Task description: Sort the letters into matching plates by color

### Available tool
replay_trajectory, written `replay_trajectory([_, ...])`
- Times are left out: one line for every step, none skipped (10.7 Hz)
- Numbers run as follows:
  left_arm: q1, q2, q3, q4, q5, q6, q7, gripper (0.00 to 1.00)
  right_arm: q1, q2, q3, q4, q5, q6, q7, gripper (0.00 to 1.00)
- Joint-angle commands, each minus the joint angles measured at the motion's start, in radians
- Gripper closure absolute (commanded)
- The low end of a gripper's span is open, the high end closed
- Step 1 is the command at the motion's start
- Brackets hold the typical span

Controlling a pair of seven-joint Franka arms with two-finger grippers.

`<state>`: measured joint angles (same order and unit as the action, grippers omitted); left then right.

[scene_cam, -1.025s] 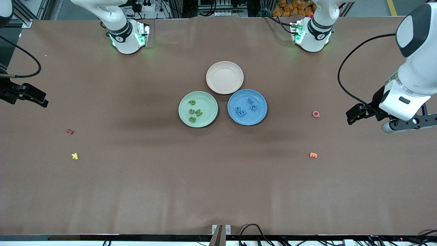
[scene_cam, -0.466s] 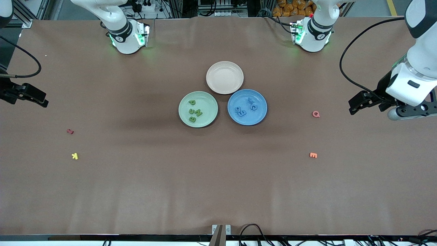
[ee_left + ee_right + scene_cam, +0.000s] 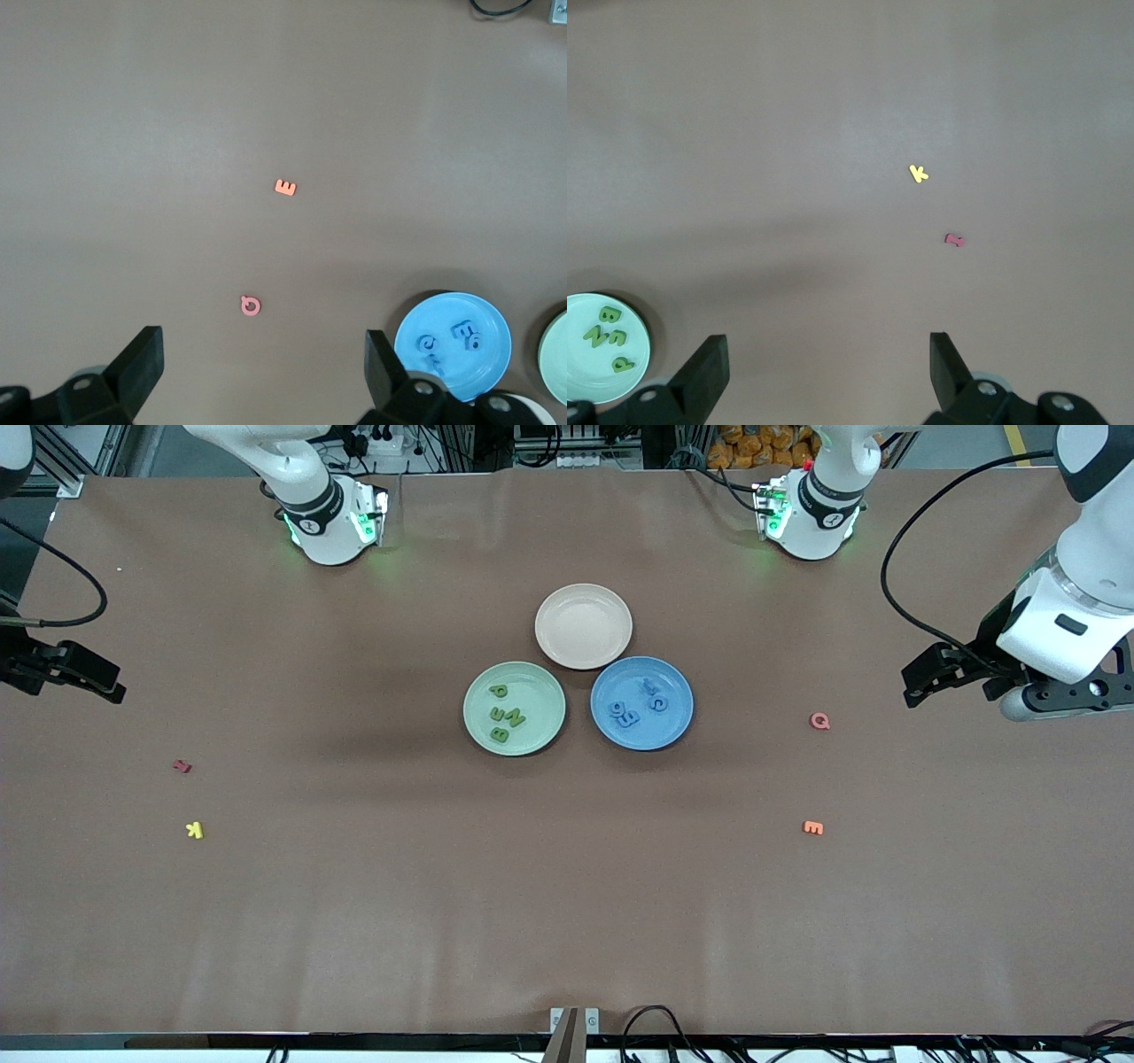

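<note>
Already four green letters point(image 3: 505, 716) lie in the mint green plate point(image 3: 545, 691), and the blue letters point(image 3: 636, 702) lie in the blue plate point(image 3: 678, 717) just beside it. The left gripper point(image 3: 921, 682) hangs empty with fingers spread wide over the left arm's end of the table; a pink letter point(image 3: 820, 721) and an orange letter point(image 3: 812, 828) lie between it and the plates. The right gripper point(image 3: 84, 677), equally wide and empty, waits over the right arm's end, near a red letter point(image 3: 182, 766) and a yellow letter point(image 3: 195, 830). A beige plate point(image 3: 567, 651) touches the blue plate.

Both arms glossy white w/ dark joint bands; bases glow green, black cables trail off. Left gripper point(image 3: 926, 682) & right gripper point(image 3: 89, 677): black, blocky fingers, grey camera housing underneath.
</note>
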<state>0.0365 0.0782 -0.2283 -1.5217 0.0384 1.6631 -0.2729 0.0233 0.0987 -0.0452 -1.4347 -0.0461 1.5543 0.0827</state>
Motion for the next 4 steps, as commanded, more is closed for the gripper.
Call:
replay_trajectory([-0.015, -0.014, 0.021, 0.011, -0.041, -0.040, 0.027, 0.00, -0.002, -0.004, 0.002, -0.001, 0.012, -0.008, 0.002, 0.00])
replay_trajectory([-0.015, -0.015, 0.021, 0.011, -0.041, -0.040, 0.027, 0.00, -0.002, -0.004, 0.002, -0.001, 0.012, -0.008, 0.002, 0.00])
replay_trajectory([-0.014, -0.015, 0.021, 0.011, -0.046, -0.040, 0.027, 0.00, -0.002, -0.004, 0.002, -0.001, 0.012, -0.008, 0.002, 0.00])
replay_trajectory([-0.013, -0.015, 0.021, 0.011, -0.045, -0.040, 0.027, 0.00, -0.002, -0.004, 0.002, -0.001, 0.012, -0.008, 0.002, 0.00])
